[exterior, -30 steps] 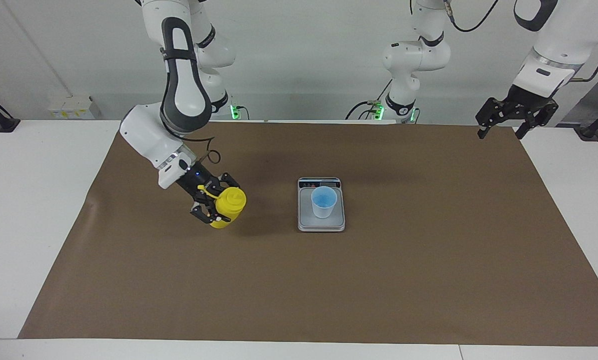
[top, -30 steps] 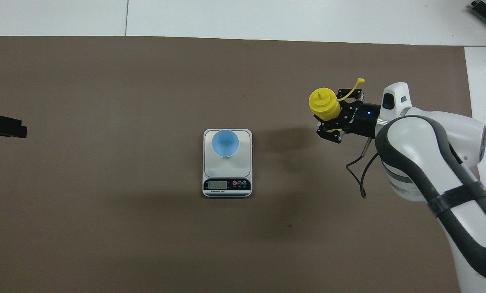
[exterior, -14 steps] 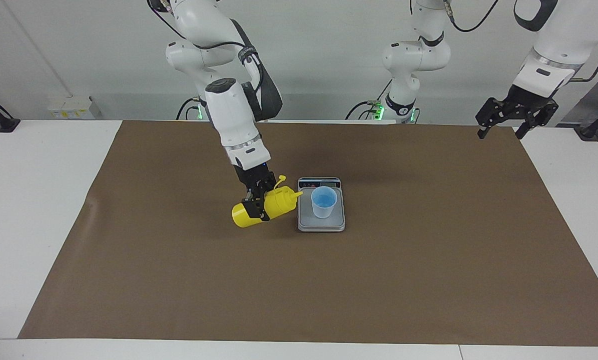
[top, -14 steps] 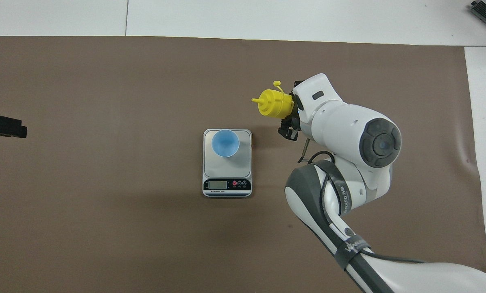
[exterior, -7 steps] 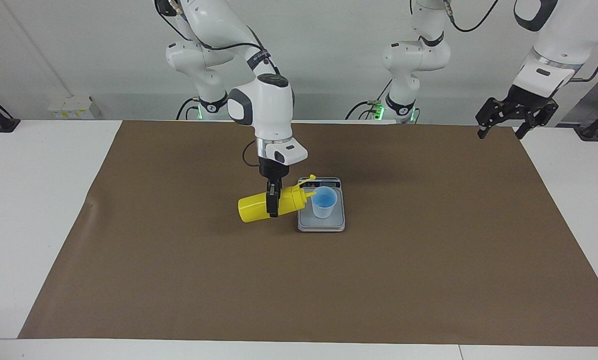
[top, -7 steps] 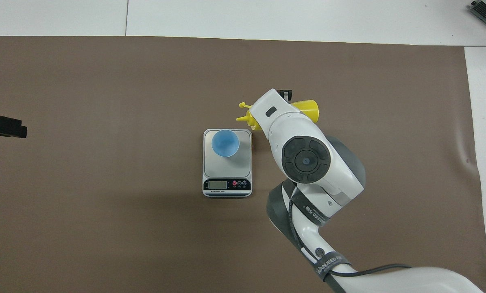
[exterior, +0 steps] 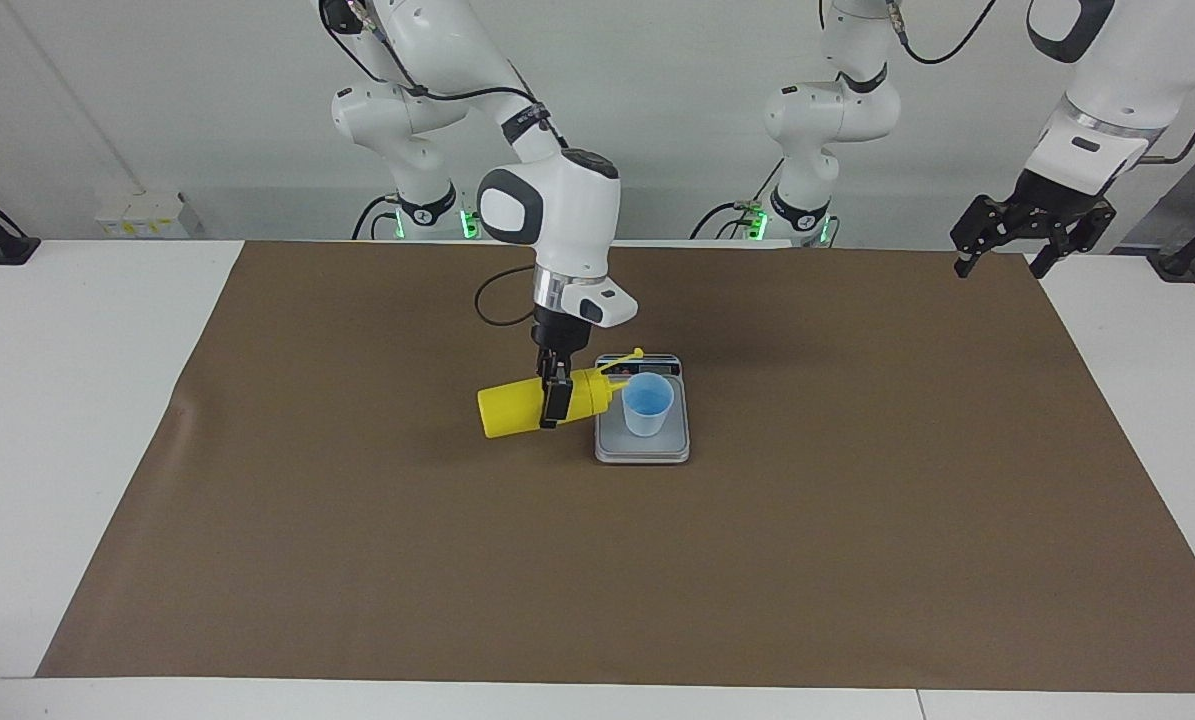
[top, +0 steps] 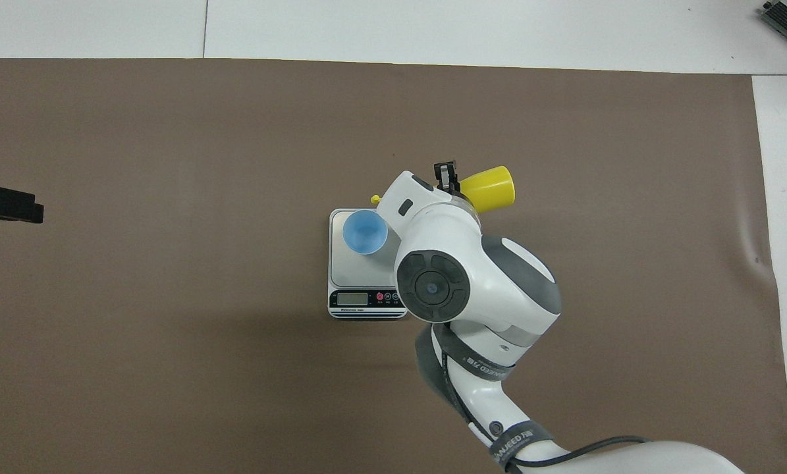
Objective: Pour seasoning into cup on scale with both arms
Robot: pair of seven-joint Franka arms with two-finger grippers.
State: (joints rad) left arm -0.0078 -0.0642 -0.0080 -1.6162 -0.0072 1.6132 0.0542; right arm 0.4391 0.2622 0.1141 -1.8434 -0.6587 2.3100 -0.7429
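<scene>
Arm shells point(exterior: 557, 205): you see glossy white jointed casings with dark grey inlays.
Joint cap point(top: 431, 288): a round dark grey disc, segmented, above the scale point(top: 340, 270).
Cables point(exterior: 492, 300): thin black leads loop off the wrists; thicker ones hang at the shoulders.
Strap point(top: 521, 438): a grey band with white lettering.
Bases point(exterior: 469, 222): green lights glow.
Grippers point(exterior: 1005, 245): black, linked fingers.

Centre is crowded: scale point(exterior: 642, 441) with cup point(exterior: 647, 403) on it, and the sideways seasoning bottle point(exterior: 517, 411) clamped in the right gripper point(exterior: 553, 397), nozzle at the cup's rim. Left gripper point(exterior: 1005, 251) hangs spread over the brown mat's point(exterior: 857, 560) corner. Mat toward the left arm's end is unobstructed.
</scene>
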